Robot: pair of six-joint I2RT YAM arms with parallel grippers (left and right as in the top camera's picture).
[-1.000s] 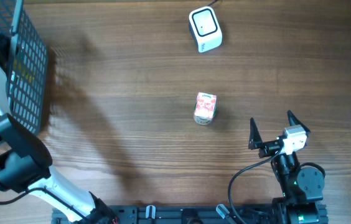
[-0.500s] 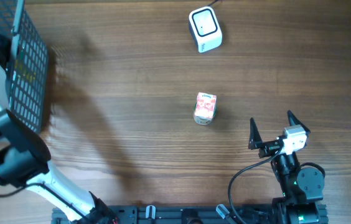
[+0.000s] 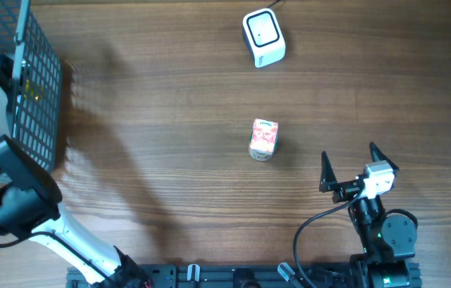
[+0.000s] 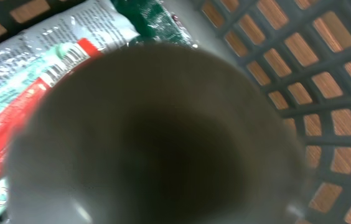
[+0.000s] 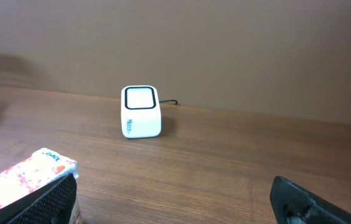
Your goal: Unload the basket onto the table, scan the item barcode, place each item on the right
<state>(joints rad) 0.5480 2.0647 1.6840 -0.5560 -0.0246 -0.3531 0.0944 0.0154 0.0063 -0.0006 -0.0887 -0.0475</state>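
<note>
Left arm (image 3: 13, 192) down at the black wire basket (image 3: 40, 80) on the left edge of the table (image 3: 169, 200), left gripper hidden from overhead. Left wrist view swamped by a grey blur (image 4: 157, 137) hard against the lens. Behind it several crinkled packets (image 4: 26, 68) in red, green, white and silver print, plus basket mesh. Left tool partly open and closing; cannot tell whether it is grasping something. Right gripper (image 3: 349, 152) parked front right, jaws spread wide, holding nothing.

Candidate items in two places: the packets inside the basket, and a small pink-patterned carton (image 3: 264, 139) lying alone mid-table. Carton between the white scanner (image 3: 264, 37) at the far edge and the right gripper, well apart from both. Probably a basket item in hand, judging by the arm's reach.

Risks, as judged:
- Closing blind and pinching mesh instead of the item.
- Catching only slippery film and losing it on the lift.
- Dragging or tipping the basket on withdrawal, given the snug fit.
- Presenting the wrong face to the scanner, though a barcode shows on the red and green packet.

Against a second ago: left arm's dark elbow link slightly higher in the overhead view, nearer the basket. Basket outline barely different, if at all. Carton, scanner and right arm unmoved.
</note>
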